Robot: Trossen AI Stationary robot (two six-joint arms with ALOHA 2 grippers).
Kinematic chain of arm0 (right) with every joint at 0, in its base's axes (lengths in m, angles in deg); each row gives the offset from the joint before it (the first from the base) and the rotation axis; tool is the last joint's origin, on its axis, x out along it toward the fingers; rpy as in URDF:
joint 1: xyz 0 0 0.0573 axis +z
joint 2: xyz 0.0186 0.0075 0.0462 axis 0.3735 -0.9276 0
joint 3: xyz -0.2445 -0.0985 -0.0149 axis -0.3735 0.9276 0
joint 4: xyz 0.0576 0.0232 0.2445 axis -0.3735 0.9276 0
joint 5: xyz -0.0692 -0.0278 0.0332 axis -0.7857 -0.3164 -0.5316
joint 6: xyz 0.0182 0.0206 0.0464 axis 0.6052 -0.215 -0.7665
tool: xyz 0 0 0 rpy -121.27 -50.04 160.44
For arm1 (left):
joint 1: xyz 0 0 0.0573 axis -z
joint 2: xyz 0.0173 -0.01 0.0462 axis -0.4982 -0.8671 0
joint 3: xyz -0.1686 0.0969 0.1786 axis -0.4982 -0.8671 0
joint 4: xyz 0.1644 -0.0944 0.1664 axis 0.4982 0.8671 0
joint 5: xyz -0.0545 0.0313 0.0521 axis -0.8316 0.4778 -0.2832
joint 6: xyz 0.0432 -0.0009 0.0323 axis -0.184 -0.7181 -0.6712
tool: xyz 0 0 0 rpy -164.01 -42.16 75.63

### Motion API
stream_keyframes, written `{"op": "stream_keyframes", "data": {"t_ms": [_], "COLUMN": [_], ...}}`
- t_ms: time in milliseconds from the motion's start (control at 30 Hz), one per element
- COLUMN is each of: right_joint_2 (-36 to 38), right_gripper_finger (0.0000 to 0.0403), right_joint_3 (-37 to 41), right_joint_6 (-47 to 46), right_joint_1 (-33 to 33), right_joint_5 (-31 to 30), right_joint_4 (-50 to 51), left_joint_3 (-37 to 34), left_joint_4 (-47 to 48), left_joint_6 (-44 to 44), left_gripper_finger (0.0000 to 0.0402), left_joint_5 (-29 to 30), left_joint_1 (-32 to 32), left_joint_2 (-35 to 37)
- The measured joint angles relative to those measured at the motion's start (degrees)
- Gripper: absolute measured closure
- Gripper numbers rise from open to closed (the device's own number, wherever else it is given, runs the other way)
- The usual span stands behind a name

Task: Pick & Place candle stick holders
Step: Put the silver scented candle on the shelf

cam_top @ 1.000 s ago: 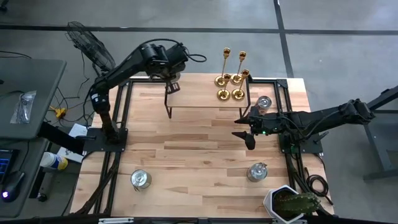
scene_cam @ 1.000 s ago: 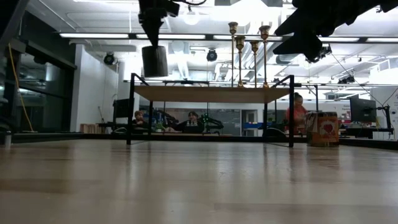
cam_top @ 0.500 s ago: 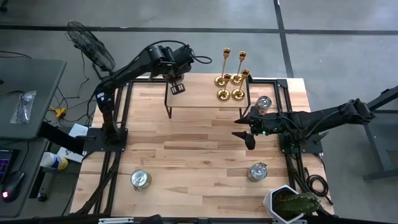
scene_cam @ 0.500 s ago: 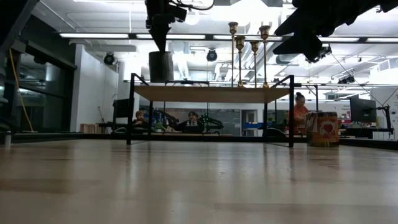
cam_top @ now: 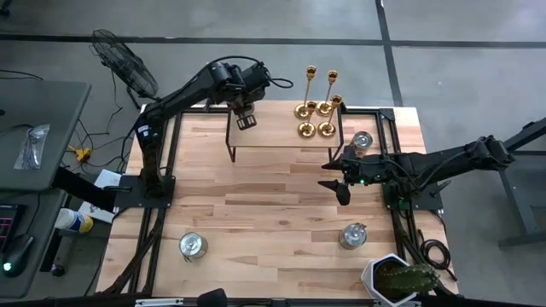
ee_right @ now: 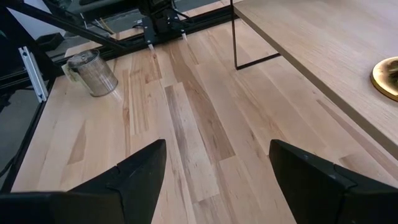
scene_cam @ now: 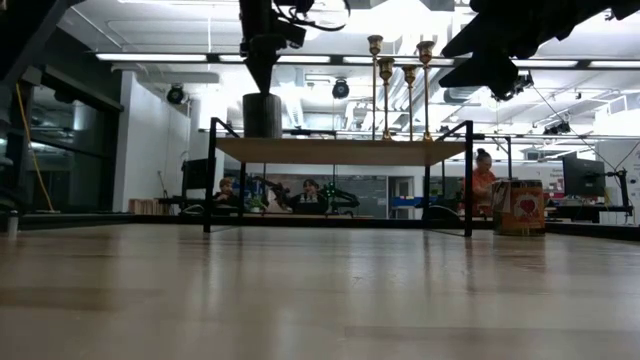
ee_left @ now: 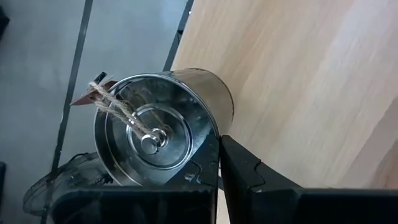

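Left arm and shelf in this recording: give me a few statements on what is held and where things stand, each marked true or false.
1. The left gripper holds a jar. True.
2. Four candlesticks stand on the shelf. True.
3. The right gripper holds a candlestick. False: its fingers are open and empty.
4. The candlesticks lie on their sides. False: they stand upright.
5. The held jar is over the shelf's right end. False: it is over the left end, away from the candlesticks.
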Motion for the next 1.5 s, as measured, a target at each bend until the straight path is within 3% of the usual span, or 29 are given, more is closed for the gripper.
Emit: {"op": "stream_keyframes", "data": {"t_ms": [467,1500], "right_joint_2": [-0.01,0.0], "right_gripper_finger": [0.0125,0.0125], "right_joint_3": [0.0,0.0], "right_joint_6": [0.0,0.0], "right_joint_1": [-0.02,-0.02], "right_joint_5": [0.0,0.0], "right_joint_4": [0.0,0.0], "left_joint_3": [-0.02,-0.02], "left_joint_4": [1.59,-0.15], "left_joint_6": [-0.51,-1.66], "left_gripper_finger": [0.0401,0.0401], "left_joint_5": [-2.71,-2.32], "left_joint_1": [-1.29,-1.75], "left_joint_2": [-0.64,-2.43]}}
